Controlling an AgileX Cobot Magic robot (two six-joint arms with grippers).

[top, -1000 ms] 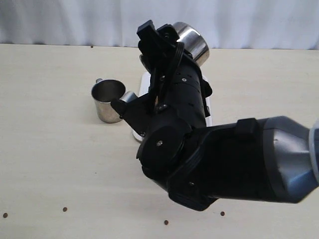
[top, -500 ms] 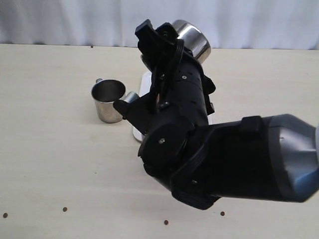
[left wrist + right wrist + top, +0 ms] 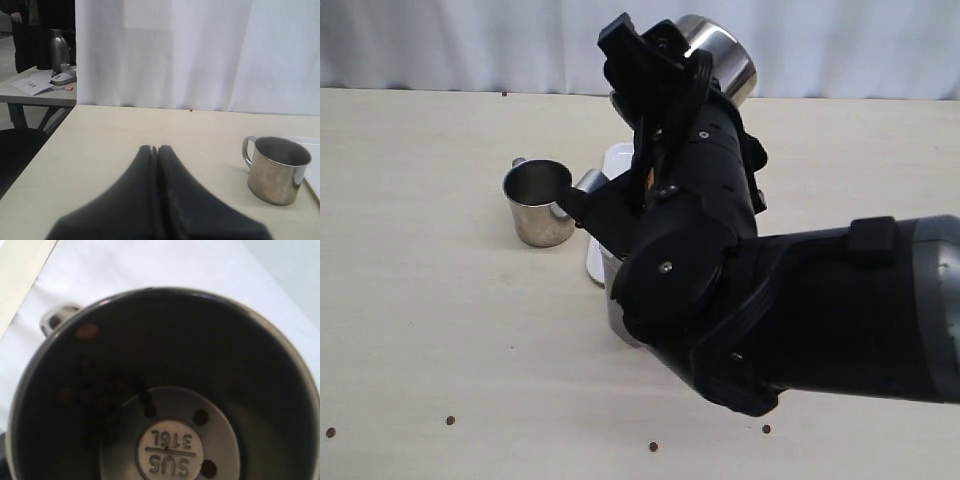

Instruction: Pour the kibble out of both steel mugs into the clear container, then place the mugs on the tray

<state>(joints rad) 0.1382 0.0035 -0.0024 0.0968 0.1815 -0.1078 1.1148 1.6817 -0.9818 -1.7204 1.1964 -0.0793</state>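
Note:
My right gripper (image 3: 682,72) is shut on a steel mug (image 3: 718,62) and holds it tilted, high at the back of the table. The right wrist view looks straight into this mug (image 3: 165,390); a few kibble pellets (image 3: 201,416) lie on its stamped bottom, and its own fingers do not show. The second steel mug (image 3: 537,202) stands upright left of the white tray (image 3: 594,262) and looks empty (image 3: 276,170). My left gripper (image 3: 156,148) is shut on nothing, well above the table and well short of that mug. The clear container is hidden behind the right arm.
The right arm's black bulk (image 3: 740,290) fills the middle of the exterior view and covers most of the tray. Stray kibble (image 3: 450,420) dots the near table. A white curtain (image 3: 200,50) backs the table; a side table (image 3: 35,85) stands beyond its corner.
The right arm has swung slightly right and up, carrying its mug with it. The standing mug and the scattered pellets have not moved.

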